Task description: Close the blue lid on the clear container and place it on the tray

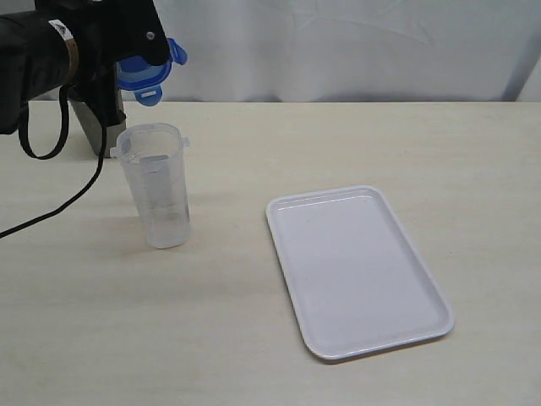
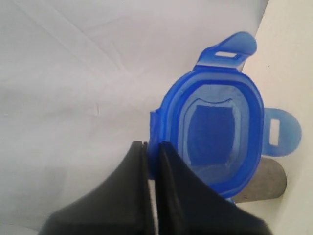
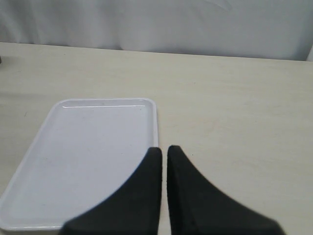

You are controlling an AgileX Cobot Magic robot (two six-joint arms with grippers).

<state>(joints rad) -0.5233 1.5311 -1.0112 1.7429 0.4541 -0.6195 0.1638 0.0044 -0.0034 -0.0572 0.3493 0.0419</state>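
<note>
My left gripper (image 1: 135,63) hangs at the far left, above the table, shut on one edge tab of the blue lid (image 1: 150,72). In the left wrist view the black fingertips (image 2: 152,147) pinch that edge, and the rest of the lid (image 2: 215,132) sticks out with two tabs spread. The clear container (image 1: 156,186) stands upright, open-mouthed, just below and in front of the lid. To the right lies the white tray (image 1: 355,271) with nothing on it. My right gripper (image 3: 164,151) is shut on nothing, short of the tray, nearer to me; the exterior view does not show it.
A grey steel cup (image 1: 89,127) stands behind the container, partly hidden by the left arm, and also shows past the lid as the steel cup (image 2: 271,178). A black cable (image 1: 51,211) trails over the table at the left. A white curtain backs the table.
</note>
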